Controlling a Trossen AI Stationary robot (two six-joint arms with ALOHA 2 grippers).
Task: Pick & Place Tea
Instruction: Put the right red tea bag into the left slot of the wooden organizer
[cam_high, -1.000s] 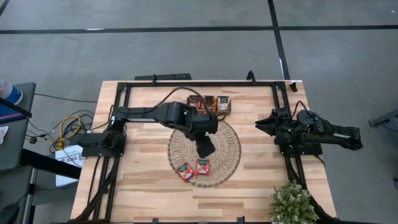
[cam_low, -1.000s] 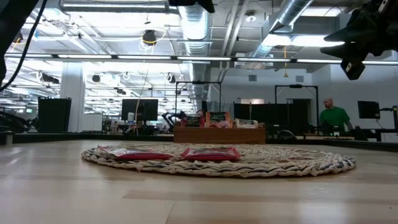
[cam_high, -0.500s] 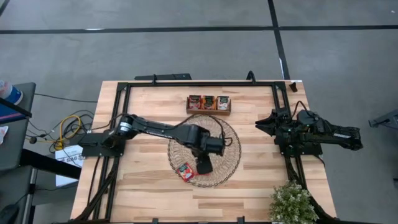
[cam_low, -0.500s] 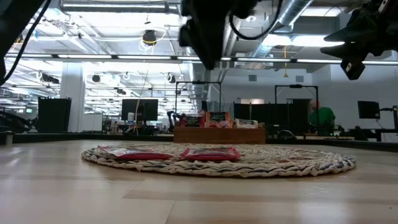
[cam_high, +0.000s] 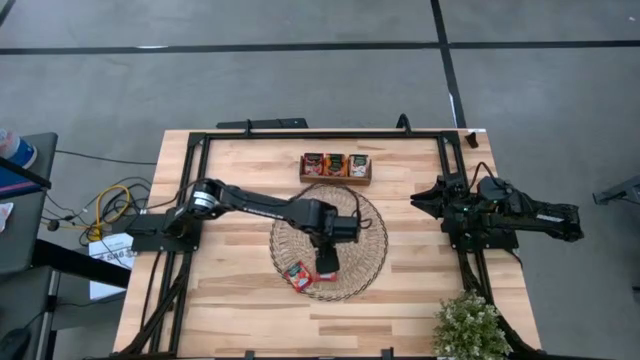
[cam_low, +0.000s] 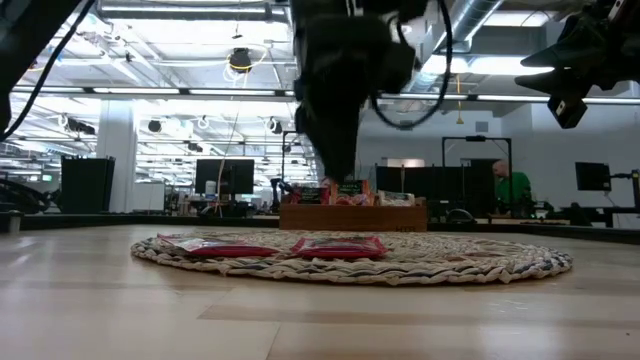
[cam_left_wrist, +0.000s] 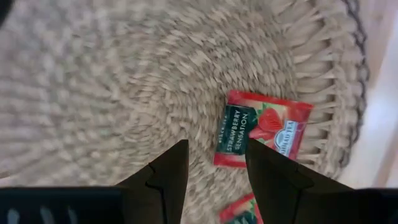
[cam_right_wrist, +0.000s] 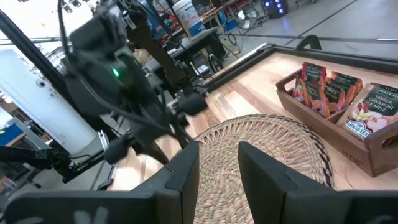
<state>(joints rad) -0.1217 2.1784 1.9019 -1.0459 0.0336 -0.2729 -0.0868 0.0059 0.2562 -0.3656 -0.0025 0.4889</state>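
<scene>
Two red-orange tea sachets lie flat on the near part of the round woven mat (cam_high: 367, 232). One sachet (cam_high: 298, 276) shows whole in the high view; the other sachet (cam_left_wrist: 262, 128) lies just beyond my left gripper's fingertips, and the arm mostly covers it from above. My left gripper (cam_left_wrist: 214, 155) is open and hovers above the mat, pointing down, clear of this sachet (cam_low: 338, 245) in the low view. More sachets stand in the wooden tray (cam_high: 336, 181) at the far side. My right gripper (cam_right_wrist: 219, 163) is mostly shut and waits at the table's right edge.
The wooden tray (cam_low: 352, 216) stands just beyond the mat's far edge, with sachets upright in its compartments (cam_right_wrist: 339, 93). A potted plant (cam_high: 468, 325) sits at the near right corner. A dark frame runs along the table's edges. A person stands far off in the room.
My left gripper has moved toward the table's near edge and down, from above the mat's middle to just over the right-hand sachet. Both sachets on the mat have stayed where they were.
</scene>
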